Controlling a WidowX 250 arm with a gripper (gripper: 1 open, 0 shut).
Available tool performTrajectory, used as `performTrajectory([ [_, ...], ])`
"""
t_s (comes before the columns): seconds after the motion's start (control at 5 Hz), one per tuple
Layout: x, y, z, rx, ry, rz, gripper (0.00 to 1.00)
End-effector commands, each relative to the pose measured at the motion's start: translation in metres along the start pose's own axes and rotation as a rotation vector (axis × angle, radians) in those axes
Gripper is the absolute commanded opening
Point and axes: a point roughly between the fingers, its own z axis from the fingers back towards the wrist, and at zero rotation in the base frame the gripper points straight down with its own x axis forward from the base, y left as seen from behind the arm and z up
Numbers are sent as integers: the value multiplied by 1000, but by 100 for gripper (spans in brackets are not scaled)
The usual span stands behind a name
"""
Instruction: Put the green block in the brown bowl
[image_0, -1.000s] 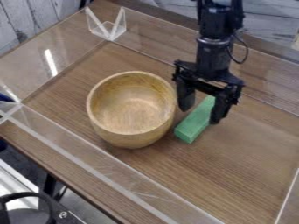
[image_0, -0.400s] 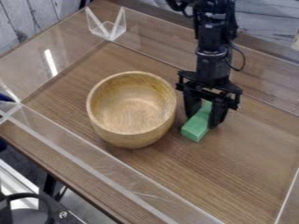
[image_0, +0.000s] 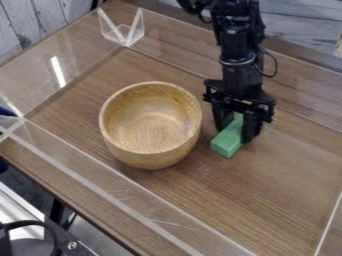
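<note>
Green block (image_0: 227, 143) between pincer (image_0: 241, 131) fingers.

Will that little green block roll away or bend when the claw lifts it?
Probably neither. The green block has flat faces and straight edges, so it looks stiff and unlikely to roll. Its plain matte surface suggests a fair grip for the gripper straddling it.

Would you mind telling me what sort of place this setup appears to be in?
Probably a robotics lab test bench rather than a home. A black arm's gripper works over a wood-grain table fenced by clear plastic walls, with only staged props: a wooden bowl and a green block.
</note>
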Motion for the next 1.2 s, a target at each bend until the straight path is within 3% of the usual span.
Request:
performTrajectory([
  [0.0,2,-1,-1,-9,-29,-1,0],
  [0.6,21,-12,-7,29,-54,-114,0],
  [1.0,-2,-15,5,-22,-2,-61,0],
])
